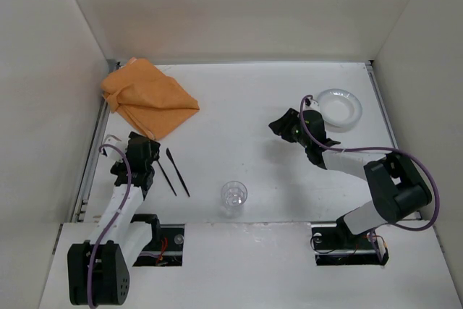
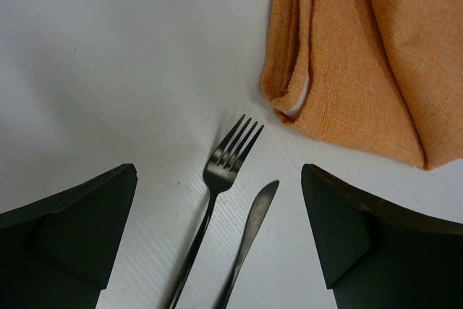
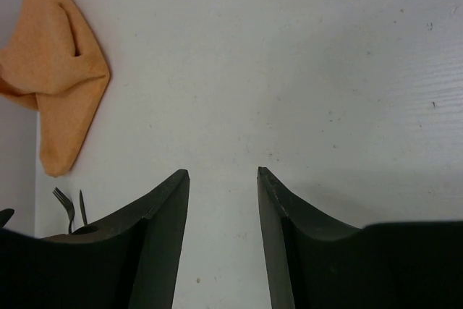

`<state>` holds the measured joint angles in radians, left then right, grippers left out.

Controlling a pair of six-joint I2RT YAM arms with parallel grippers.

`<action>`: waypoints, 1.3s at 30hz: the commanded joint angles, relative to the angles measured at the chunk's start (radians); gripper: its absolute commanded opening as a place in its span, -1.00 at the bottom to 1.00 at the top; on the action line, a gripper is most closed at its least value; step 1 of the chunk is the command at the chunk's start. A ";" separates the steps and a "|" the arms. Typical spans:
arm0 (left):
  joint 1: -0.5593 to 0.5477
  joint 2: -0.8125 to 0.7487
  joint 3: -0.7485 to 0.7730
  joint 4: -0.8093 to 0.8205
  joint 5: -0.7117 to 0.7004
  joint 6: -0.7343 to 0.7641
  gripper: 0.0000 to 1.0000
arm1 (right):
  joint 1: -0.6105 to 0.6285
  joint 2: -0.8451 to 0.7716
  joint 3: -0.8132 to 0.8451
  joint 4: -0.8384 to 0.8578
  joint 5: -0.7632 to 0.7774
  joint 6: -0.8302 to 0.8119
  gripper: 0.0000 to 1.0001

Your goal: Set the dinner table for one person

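The white counter (image 1: pixel 246 106) fills nearly the whole top view, and the setting on it is scattered, not laid out for a diner. At far left an orange cloth napkin (image 1: pixel 148 98) lies crumpled and loosely folded by the back corner, so it probably has to be spread or squared up before anything goes on or beside it. Just nearer, the left arm (image 1: pixel 119 204) reaches forward with the left jaws spread wide and holding nothing; in the wrist view they frame a dark fork (image 2: pixel 210 208) and a dark knife (image 2: pixel 249 240), which lie close side by side, tips toward the napkin, likely because the cutlery is the next pick. Toward the middle, near the front edge, a clear drinking glass (image 1: pixel 234 195) stands upright on its own, well apart from the rest. To the right, the right arm (image 1: pixel 347 164) bends back over the counter, the right jaws parted and empty above bare surface, just beside a white plate (image 1: pixel 347 94) at the far right, perhaps lining up to take it. No brand, label or writing can be read on anything
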<state>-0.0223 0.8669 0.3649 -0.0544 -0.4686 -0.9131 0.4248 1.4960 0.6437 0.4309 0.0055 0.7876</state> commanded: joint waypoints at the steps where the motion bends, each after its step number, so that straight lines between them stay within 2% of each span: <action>1: -0.004 0.007 0.017 0.037 -0.004 0.016 1.00 | -0.005 0.010 0.008 0.058 -0.022 0.009 -0.02; 10: -0.044 0.087 0.014 0.172 -0.018 0.025 1.00 | -0.004 -0.002 0.007 0.058 -0.012 0.001 -0.04; 12: -0.041 0.122 0.019 0.218 -0.018 0.014 1.00 | -0.004 -0.003 0.005 0.060 -0.009 -0.002 -0.17; 15: -0.047 0.179 0.042 0.289 -0.021 0.019 1.00 | -0.004 0.003 0.008 0.062 -0.024 0.002 -0.64; 16: -0.052 0.201 0.048 0.326 -0.013 0.019 1.00 | -0.004 0.000 0.011 0.058 -0.021 -0.002 -0.73; 18: -0.052 0.236 0.058 0.405 0.013 0.025 1.00 | -0.001 -0.005 0.011 0.054 -0.010 -0.005 -0.79; 20: -0.046 0.271 0.077 0.467 0.050 0.033 0.67 | -0.001 -0.002 0.008 0.058 -0.018 0.002 -0.80; 22: -0.044 0.317 0.107 0.502 0.058 0.043 0.01 | -0.001 0.001 0.011 0.058 -0.025 0.001 -0.79; 23: -0.044 0.346 0.127 0.505 0.053 0.043 -0.21 | -0.001 0.001 0.013 0.060 -0.025 -0.004 -0.76; 25: -0.038 0.403 0.167 0.499 0.051 0.034 -0.39 | -0.001 0.000 0.013 0.062 -0.021 -0.010 -0.60; 28: -0.009 0.454 0.201 0.508 0.041 0.031 -0.41 | -0.001 0.001 0.013 0.063 -0.029 -0.010 -0.29; 31: 0.014 0.497 0.226 0.511 0.024 0.020 -0.20 | 0.004 0.001 0.016 0.065 -0.026 -0.022 -0.09; 33: 0.046 0.541 0.262 0.508 0.036 0.020 -0.12 | 0.004 0.012 0.020 0.065 -0.032 -0.019 -0.06; 39: 0.101 0.699 0.390 0.492 0.067 -0.012 -0.14 | 0.030 0.012 0.030 0.065 -0.029 -0.024 -0.03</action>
<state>0.0689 1.5078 0.6632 0.4122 -0.4160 -0.9031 0.4393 1.5013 0.6441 0.4339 -0.0196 0.7818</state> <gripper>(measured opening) 0.435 0.483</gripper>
